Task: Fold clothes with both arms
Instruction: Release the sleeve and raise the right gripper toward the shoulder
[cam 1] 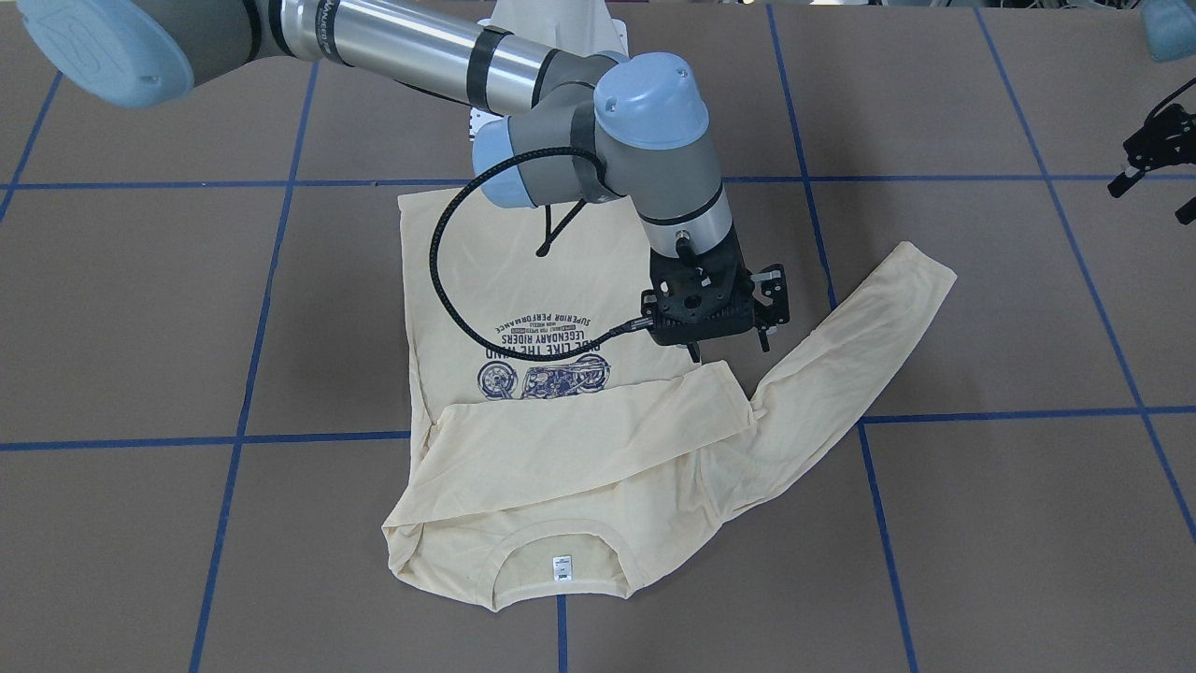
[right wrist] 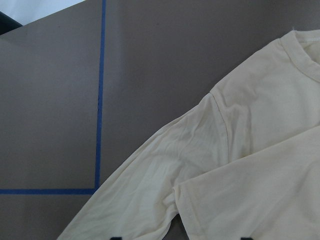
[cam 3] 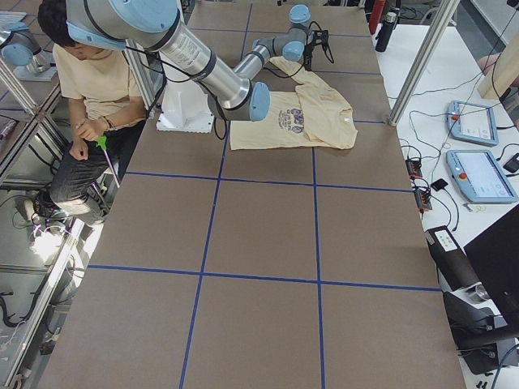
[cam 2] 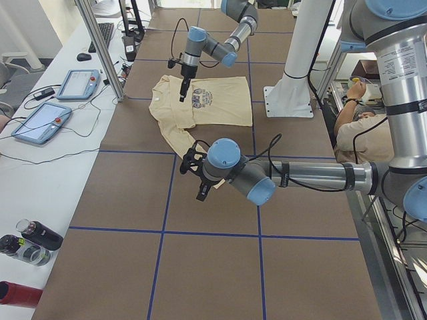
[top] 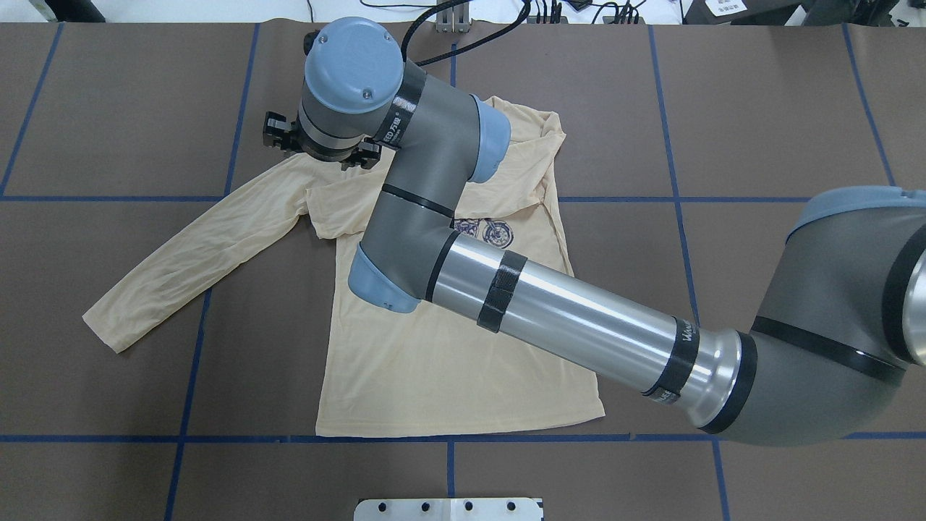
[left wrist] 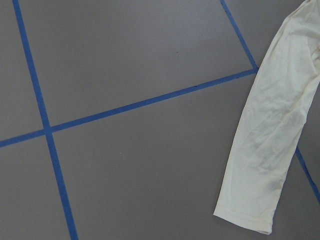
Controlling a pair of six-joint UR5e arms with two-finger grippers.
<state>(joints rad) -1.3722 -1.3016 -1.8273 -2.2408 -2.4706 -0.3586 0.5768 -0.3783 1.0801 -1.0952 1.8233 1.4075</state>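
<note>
The cream-yellow shirt [cam 1: 579, 280] lies flat, print up, with its collar [cam 1: 561, 561] toward the side bench. One sleeve [cam 1: 598, 421] is folded across the chest. The other sleeve [cam 1: 860, 346] stretches out over the table and also shows in the overhead view [top: 195, 253] and the left wrist view [left wrist: 270, 150]. My right gripper [cam 1: 729, 348] is open and empty, hovering well above the folded sleeve's cuff near the far shoulder [right wrist: 220, 115]. My left gripper [cam 1: 1154, 192] is open and empty, off the shirt beyond the outstretched sleeve's end.
Blue tape lines [cam 1: 280, 439] grid the brown table. The white pedestal base [top: 448, 509] stands at the robot's side. A seated person [cam 3: 89, 81] is beside the table. Control tablets [cam 2: 40, 120] and bottles [cam 2: 27, 243] lie on the side bench.
</note>
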